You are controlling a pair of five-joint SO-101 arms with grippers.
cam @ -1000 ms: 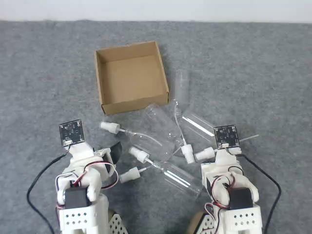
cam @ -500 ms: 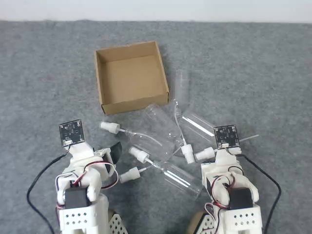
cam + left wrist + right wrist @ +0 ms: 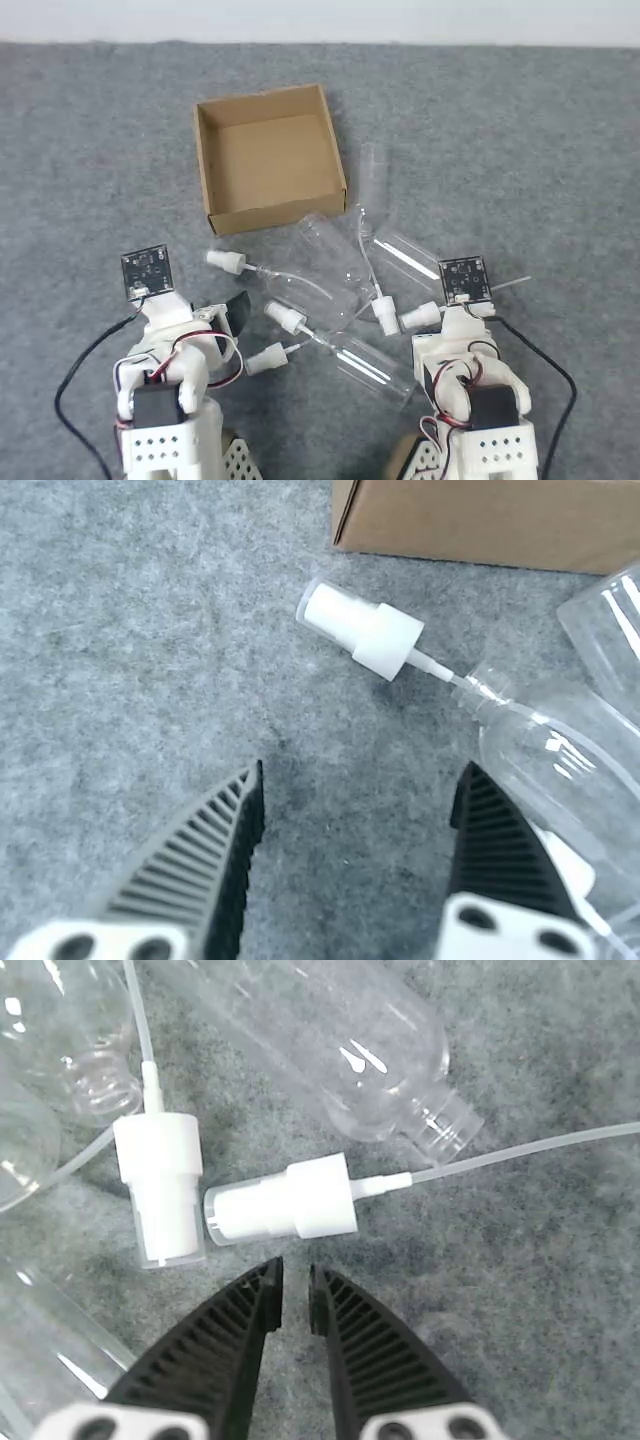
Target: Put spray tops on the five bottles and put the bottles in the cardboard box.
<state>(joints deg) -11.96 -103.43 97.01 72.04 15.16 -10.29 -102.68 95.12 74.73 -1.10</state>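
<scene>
We see the cardboard box (image 3: 268,155) toward the far edge of the table (image 3: 560,130), open side up. The clear bottles (image 3: 335,250) lie on their sides in a cluster between the box's near wall and the two arms, with spray tops (image 3: 285,317) among them. Our left gripper (image 3: 355,780) hangs spread wide over bare table, gripping nothing, with a spray top (image 3: 365,635) just beyond its tips. Our right gripper (image 3: 293,1272) has its jaws almost pressed together, holding nothing, just short of a white spray top (image 3: 285,1210).

The left gripper (image 3: 360,780) gapes wide, the right gripper (image 3: 295,1272) nearly closed.

No visible change since earlier.
</scene>
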